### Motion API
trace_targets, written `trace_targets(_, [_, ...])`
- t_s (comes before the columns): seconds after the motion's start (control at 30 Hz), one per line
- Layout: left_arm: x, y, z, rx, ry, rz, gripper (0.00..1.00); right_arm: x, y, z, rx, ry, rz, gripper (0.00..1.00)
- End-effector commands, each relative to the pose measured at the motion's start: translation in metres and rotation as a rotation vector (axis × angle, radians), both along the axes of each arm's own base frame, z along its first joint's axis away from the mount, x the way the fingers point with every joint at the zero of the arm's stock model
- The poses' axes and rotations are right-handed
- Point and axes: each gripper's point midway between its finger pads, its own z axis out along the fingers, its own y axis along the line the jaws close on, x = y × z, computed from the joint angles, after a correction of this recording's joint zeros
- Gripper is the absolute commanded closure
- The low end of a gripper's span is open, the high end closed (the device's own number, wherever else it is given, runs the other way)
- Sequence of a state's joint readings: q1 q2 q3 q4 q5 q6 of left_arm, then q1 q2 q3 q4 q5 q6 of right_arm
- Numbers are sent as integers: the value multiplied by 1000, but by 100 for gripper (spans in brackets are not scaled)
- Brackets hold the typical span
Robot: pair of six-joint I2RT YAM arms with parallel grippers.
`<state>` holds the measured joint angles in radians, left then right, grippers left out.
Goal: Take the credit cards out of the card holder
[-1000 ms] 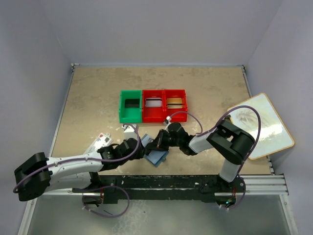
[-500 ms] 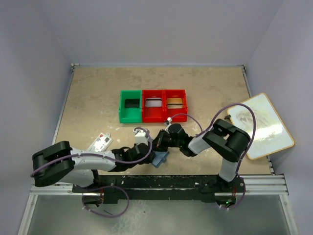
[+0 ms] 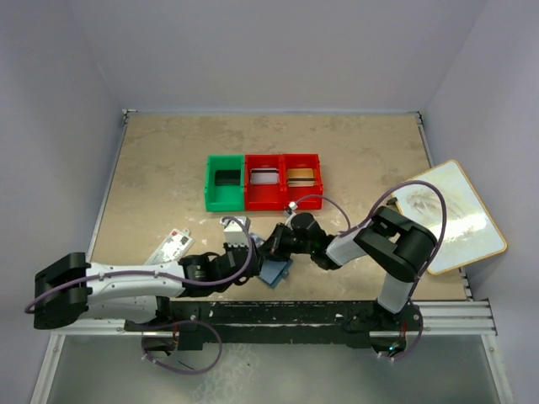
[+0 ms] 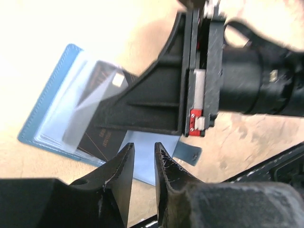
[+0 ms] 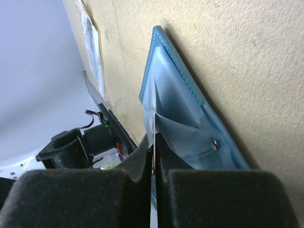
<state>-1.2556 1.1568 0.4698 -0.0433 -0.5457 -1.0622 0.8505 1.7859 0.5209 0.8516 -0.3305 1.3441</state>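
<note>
The wallet (image 3: 272, 272) lies open and flat by the middle of the bench's (image 3: 168, 160) near edge, long axis slanting toward the far left corner, I think. The right jaws are pinched on a dark card (image 4: 97, 140), probably to slide it out. The left jaws hover barely apart and empty, likely ready to pin the wallet.

Table (image 3: 168, 151) — bins (image 3: 263, 200), card holder (image 3: 273, 272), perhaps packet (image 3: 171, 245)
</note>
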Motion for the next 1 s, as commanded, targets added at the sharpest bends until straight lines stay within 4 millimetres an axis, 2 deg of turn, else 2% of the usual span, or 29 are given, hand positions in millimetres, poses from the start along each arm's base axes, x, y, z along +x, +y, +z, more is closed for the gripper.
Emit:
trace_targets(0.0, [18,29,34,68,-105,108,77,-4,-10,4,-24,-37,7,99])
trace_targets(0.17, [24,59,38,124,-139,190,69,-16,-18,9,-5,-29,14,99])
trace_targets(0.43, [28,65,30,149,-123,200,68,-28,-32,11,-49,-51,42,100])
trace_targets(0.67, [44,72,19,199,-61,205,65,-12,-47,45,-97,-227,-6,100])
trace_targets(0.97, [66,85,38,253,-44,229,61,5,-64,89,-145,-408,-66,100])
